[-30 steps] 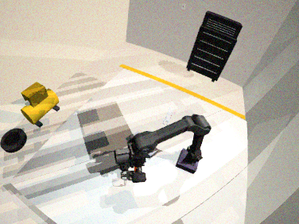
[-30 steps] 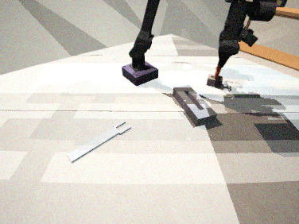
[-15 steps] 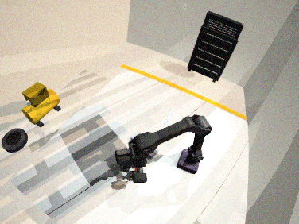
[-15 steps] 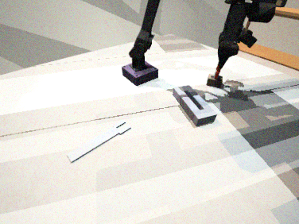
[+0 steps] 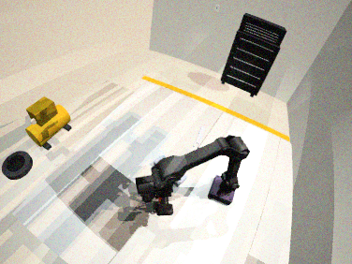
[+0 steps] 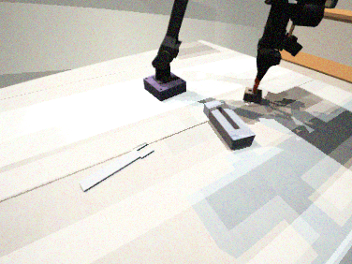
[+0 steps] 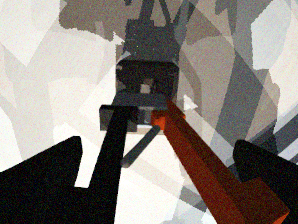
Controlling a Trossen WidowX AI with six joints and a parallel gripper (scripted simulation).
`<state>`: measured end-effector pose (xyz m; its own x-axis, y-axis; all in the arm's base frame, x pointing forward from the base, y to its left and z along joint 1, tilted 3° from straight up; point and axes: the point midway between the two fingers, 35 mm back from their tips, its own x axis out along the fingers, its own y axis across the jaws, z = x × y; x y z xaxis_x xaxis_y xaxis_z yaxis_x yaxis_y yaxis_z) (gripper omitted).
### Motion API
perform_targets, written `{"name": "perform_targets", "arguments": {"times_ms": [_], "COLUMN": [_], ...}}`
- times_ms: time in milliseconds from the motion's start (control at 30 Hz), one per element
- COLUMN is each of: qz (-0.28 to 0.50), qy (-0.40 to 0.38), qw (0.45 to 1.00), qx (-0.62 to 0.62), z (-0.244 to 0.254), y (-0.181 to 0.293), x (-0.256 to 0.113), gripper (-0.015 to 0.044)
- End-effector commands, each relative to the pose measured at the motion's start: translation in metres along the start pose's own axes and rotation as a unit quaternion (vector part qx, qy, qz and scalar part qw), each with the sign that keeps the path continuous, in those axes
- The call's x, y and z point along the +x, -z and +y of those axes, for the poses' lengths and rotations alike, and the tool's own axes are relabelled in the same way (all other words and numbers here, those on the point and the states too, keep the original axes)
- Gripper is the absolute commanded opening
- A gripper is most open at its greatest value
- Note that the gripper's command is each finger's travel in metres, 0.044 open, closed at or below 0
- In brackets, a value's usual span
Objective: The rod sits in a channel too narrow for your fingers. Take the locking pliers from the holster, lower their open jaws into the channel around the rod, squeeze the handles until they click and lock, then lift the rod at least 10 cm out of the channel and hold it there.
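The locking pliers stand in the dark holster [image 6: 250, 95] [image 7: 147, 66]. Their red handle [image 7: 192, 155] [image 6: 256, 85] and black handle [image 7: 111, 165] spread up toward the wrist camera, with a thin grey bar [image 7: 140, 148] between them. My gripper [image 7: 161, 147] is open, one black finger outside each handle, with a gap on both sides. The pliers' jaws are mostly hidden at the holster. The grey channel block [image 6: 242, 140] lies beside the holster, with a narrow slot along its top. I cannot make out the rod inside the slot.
The arm's purple base [image 6: 161, 90] [image 5: 218, 194] stands beyond the channel block. A pale flat fork-ended piece [image 6: 112, 171] lies in front of it. Farther off are a yellow compressor [image 5: 49, 126], a black tyre [image 5: 9, 168] and a black tool cabinet [image 5: 253, 58]. Patchy shadows cross the surface.
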<state>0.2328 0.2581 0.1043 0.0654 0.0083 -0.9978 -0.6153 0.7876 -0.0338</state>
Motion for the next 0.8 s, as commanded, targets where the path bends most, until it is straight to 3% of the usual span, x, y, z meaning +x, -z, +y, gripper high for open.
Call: {"name": "perform_targets", "arguments": {"times_ms": [0, 767], "qz": [0.000, 0.000], "qy": [0.001, 0.001], "qw": [1.000, 1.000], "qx": [-0.002, -0.002], "z": [-0.0005, -0.0005], "y": [-0.0002, -0.0002], "x": [0.0009, 0.0009], "gripper": [0.0401, 0.0371]}}
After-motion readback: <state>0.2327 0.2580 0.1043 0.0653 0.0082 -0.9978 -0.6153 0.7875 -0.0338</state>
